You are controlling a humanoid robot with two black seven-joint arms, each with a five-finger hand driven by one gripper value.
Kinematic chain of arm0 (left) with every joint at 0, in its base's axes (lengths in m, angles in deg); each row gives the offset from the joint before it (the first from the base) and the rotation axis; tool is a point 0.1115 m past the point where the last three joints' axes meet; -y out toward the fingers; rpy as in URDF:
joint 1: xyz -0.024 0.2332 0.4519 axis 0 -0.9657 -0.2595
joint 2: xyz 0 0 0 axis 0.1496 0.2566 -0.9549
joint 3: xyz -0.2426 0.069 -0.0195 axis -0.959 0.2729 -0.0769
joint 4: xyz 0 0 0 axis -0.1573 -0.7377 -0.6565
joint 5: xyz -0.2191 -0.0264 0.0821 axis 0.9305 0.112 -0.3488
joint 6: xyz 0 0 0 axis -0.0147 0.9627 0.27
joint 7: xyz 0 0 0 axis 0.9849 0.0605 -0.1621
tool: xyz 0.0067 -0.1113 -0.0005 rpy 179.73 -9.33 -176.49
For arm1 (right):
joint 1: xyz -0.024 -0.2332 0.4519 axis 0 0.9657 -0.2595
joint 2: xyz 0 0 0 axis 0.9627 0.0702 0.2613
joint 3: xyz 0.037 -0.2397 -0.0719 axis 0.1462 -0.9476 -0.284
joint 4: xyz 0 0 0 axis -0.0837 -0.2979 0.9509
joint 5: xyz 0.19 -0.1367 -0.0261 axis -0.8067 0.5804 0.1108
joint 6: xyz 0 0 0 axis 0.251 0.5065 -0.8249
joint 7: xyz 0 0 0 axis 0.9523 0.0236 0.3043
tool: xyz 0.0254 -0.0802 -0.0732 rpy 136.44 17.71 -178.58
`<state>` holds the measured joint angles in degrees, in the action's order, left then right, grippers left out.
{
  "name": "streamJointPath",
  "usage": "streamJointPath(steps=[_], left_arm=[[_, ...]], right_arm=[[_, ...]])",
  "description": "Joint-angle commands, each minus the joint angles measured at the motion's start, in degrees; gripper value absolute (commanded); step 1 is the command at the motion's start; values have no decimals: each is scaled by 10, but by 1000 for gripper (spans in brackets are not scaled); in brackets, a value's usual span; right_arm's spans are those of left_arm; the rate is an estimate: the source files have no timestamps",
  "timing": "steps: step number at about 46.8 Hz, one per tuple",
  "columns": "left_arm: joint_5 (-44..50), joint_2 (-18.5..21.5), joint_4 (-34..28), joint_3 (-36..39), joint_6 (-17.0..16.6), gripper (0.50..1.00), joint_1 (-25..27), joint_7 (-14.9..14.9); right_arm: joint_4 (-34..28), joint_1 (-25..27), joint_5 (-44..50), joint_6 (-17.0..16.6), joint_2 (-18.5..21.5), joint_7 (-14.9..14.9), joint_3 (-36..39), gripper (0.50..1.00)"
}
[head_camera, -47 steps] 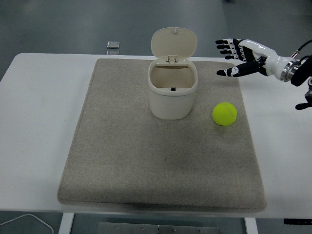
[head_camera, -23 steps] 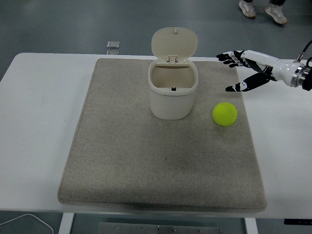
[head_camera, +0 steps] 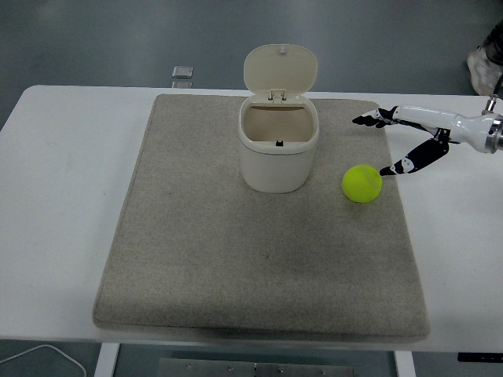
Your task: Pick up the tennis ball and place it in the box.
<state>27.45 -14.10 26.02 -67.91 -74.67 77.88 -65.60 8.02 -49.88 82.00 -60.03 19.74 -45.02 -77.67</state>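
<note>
A yellow-green tennis ball (head_camera: pixel 362 183) lies just right of the cream box (head_camera: pixel 278 146), lid upright.

Right arm: comes in from the right edge at mid-height, reaching left across the far right part of the scene.
Right wrist: white shell, nearly level, a metal cuff at the picture's edge.
Right hand (head_camera: pixel 405 137): spread wide and holding nothing.
Fingers (head_camera: pixel 369 120): black-tipped, stretched out flat, pointing left.
Thumb (head_camera: pixel 409 163): angled down and toward the near side, well apart from the fingers.
</note>
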Motion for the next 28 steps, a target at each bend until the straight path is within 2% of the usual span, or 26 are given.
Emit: streamJointPath(steps=[1,13,28], left_arm=[[0,0,0,0,0,992,0,0],[0,0,0,0,0,992,0,0],[0,0,0,0,0,992,0,0]], right_arm=[[1,4,15,0,2,0,-1,932],[12,11,47,2,8,1,-8,932],[7,35,62,30,20,6,-9,930]])
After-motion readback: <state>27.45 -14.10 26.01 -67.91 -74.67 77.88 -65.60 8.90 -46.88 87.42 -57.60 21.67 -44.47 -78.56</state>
